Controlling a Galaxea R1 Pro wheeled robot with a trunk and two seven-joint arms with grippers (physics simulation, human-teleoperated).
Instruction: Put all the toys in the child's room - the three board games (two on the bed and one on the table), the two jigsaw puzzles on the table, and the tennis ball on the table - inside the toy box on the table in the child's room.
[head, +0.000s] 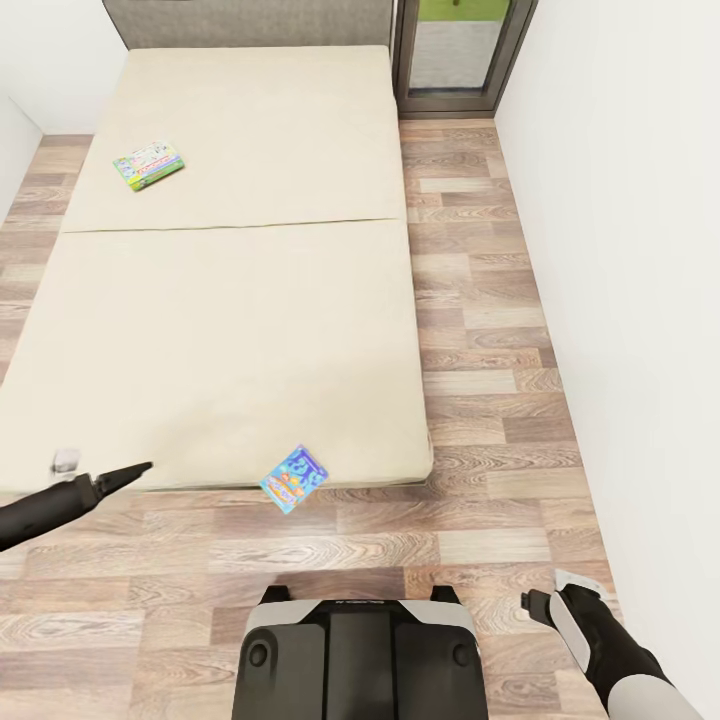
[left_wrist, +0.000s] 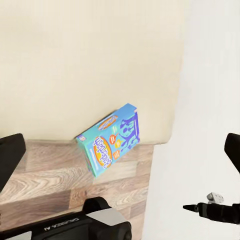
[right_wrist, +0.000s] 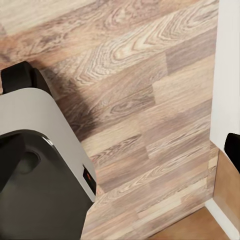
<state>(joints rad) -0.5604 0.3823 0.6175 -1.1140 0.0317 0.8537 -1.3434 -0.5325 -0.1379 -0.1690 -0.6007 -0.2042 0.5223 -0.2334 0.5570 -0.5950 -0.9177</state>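
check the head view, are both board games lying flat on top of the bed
No: one board game lies flat on the bed, but the blue board game is tilted off the bed's near edge, over the floor.

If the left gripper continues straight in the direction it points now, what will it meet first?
Probably the blue board game, which hangs tilted over the near edge of the bed, partly above the floor. In the left wrist view it sits near the centre, between the left gripper's fingers. Depth is unclear, so this is a judgement.

Two board games (head: 148, 165) on bed (head: 230, 330)
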